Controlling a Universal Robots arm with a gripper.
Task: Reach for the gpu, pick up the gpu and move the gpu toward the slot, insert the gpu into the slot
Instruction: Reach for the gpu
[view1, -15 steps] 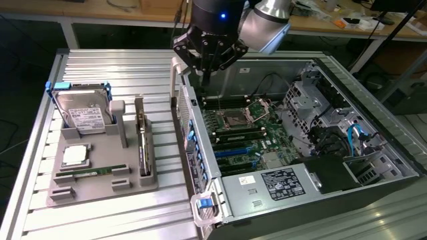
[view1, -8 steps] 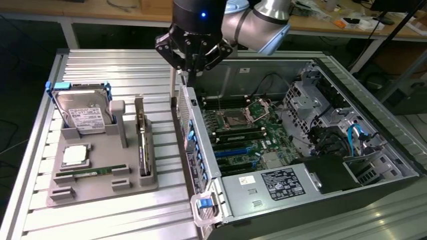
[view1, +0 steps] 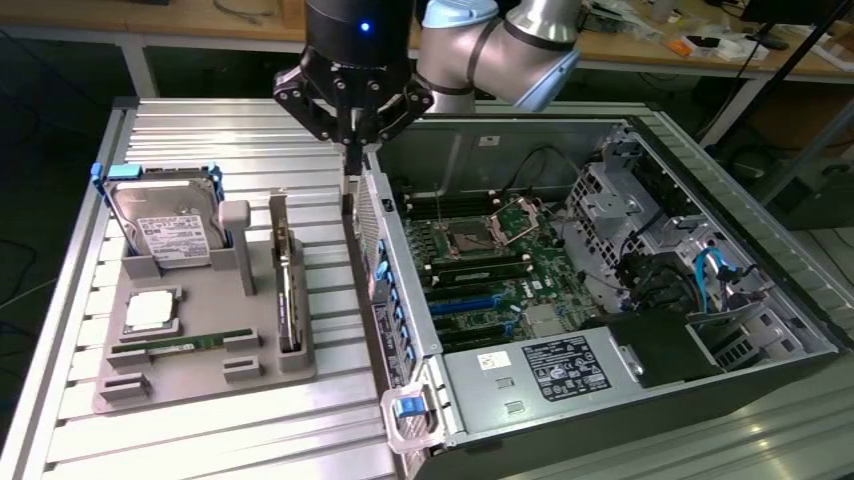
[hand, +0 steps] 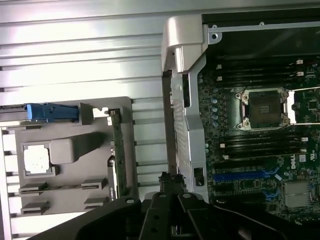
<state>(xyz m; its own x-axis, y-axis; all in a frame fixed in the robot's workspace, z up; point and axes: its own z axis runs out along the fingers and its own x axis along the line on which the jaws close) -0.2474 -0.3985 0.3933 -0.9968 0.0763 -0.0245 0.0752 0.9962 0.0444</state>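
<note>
Although the gripper (view1: 355, 160) hangs with its fingers drawn fully together and nothing visibly between them, the gpu (view1: 283, 285) is not in its hold. The card stands on its long edge in a groove of the grey holder (view1: 200, 372), just outside the open computer case (view1: 521, 145) and roughly parallel to the case's rear wall (view1: 390, 300). Set upright like that, it keeps its fan side clear of the surface (view1: 240, 130) and offers its upper edge to a grasp from above. The gripper sits over the top rim of that rear wall, nearer the case than the card; whether its tips touch the rim I cannot tell. Inside the case lies the slot (view1: 461, 297), a blue strip of the motherboard reaching inward from the rear wall, beside the square processor socket (view1: 483, 238). The wall therefore stands as a raised edge between card and slot, and judging by this, the card can only pass over it, not through it. A narrow strip of bare surface separates holder and case, leaving little sideways room, while the space above the card and above the case's open side looks free. Farther from the case, the holder also carries a hard drive (view1: 167, 225), a processor chip (view1: 150, 312) and a memory stick (view1: 174, 346).
</note>
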